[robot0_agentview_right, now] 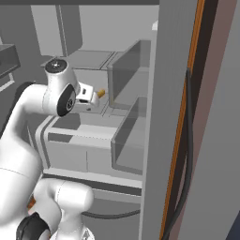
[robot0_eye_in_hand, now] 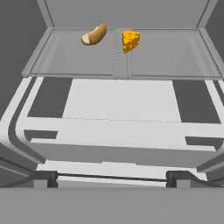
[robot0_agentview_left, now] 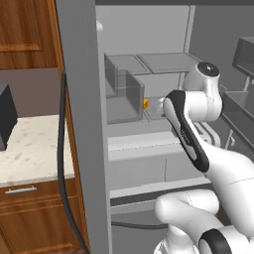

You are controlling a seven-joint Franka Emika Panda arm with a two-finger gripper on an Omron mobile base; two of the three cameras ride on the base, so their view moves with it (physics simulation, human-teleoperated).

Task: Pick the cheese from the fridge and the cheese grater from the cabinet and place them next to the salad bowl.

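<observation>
The cheese [robot0_eye_in_hand: 131, 41] is a small orange-yellow wedge with tiny holes. It sits on a clear glass shelf [robot0_eye_in_hand: 175, 57] deep inside the fridge [robot0_agentview_left: 82, 124], close to the back wall. Nothing is touching it. In the left base view it is a tiny orange speck [robot0_agentview_left: 145, 103] past a clear bin [robot0_agentview_left: 124, 96], and in the right base view it shows only faintly behind a clear bin.

Just beside the cheese, on the same shelf, lies a small tan bread roll [robot0_eye_in_hand: 94, 34]. The two are near each other but do not touch.

Below the shelf, closer to the camera, are the pale grey tops of the fridge drawers [robot0_eye_in_hand: 122, 131].

The gripper [robot0_eye_in_hand: 113, 179] points into the fridge at the shelf. Its two dark tips stand far apart at the bottom of the hand view, so the jaws are wide and hold nothing. The cheese is well ahead of them.

The white arm [robot0_agentview_left: 191, 129] reaches in through the fridge opening. To the left of the fridge are a pale speckled counter [robot0_agentview_left: 30, 149] and a reddish-brown wooden cabinet [robot0_agentview_left: 25, 30] above it.
</observation>
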